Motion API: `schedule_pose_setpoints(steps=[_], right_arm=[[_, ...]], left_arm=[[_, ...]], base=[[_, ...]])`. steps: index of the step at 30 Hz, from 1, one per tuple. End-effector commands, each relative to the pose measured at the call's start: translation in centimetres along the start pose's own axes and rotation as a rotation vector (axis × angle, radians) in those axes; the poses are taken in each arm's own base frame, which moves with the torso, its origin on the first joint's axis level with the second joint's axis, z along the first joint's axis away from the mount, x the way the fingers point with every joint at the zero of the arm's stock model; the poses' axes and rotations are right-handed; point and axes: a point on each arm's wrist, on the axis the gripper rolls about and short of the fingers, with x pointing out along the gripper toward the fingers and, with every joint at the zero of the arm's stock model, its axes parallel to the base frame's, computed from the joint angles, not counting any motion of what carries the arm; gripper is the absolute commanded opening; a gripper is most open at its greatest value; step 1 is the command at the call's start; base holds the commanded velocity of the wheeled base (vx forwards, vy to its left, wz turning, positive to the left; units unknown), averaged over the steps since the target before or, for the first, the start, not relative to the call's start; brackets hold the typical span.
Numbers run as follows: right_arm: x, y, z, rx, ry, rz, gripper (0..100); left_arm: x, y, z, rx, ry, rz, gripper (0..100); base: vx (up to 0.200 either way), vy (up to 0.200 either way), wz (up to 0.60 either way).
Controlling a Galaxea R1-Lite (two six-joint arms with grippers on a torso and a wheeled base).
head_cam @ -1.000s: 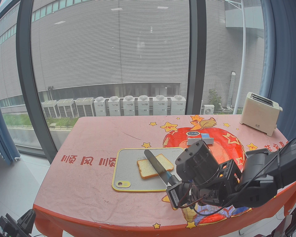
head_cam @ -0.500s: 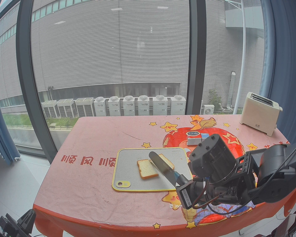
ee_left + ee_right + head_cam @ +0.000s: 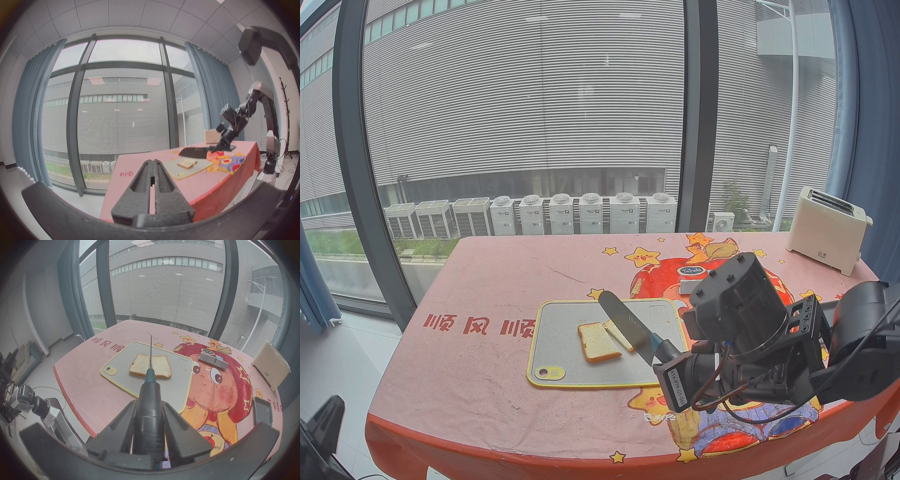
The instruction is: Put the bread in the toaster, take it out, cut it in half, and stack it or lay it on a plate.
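Observation:
The bread lies cut in two on the grey, yellow-rimmed cutting board [image 3: 559,350]. The left half [image 3: 597,342] shows fully; the right half [image 3: 614,330] is partly behind the blade. My right gripper [image 3: 673,370] is shut on the knife's handle and holds the blade [image 3: 625,325] tilted above the board, over the cut. In the right wrist view the gripper [image 3: 150,415] has the blade [image 3: 151,352] edge-on, in line with the gap in the bread [image 3: 150,365]. My left gripper [image 3: 153,182] is shut on nothing, low and off the table's left front corner.
The cream toaster [image 3: 827,228] stands at the table's far right corner. A small grey knife block [image 3: 213,360] sits behind the board, on the tablecloth's red print. A dark square object [image 3: 263,411] lies near the right front edge. Bare tablecloth lies left of the board.
The slice went from whole under the blade to two halves. My right gripper then drew the knife up and back to the right. The left arm shifted at the lower left.

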Motion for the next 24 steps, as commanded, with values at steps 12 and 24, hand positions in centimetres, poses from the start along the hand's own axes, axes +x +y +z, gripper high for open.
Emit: schedule_pose_setpoints(steps=[12, 24], right_arm=[[4.1, 0.9, -0.1, -0.027, 0.069, -0.039, 0], [5.6, 1.3, -0.4, -0.045, 0.084, -0.044, 0]], left_arm=[[12.7, 0.0, 7.2, -0.038, 0.092, -0.237, 0], [17.3, -0.7, 7.6, -0.104, 0.176, -0.333, 0]], base=[[0.000, 0.000, 0.00], [0.000, 0.000, 0.00]])
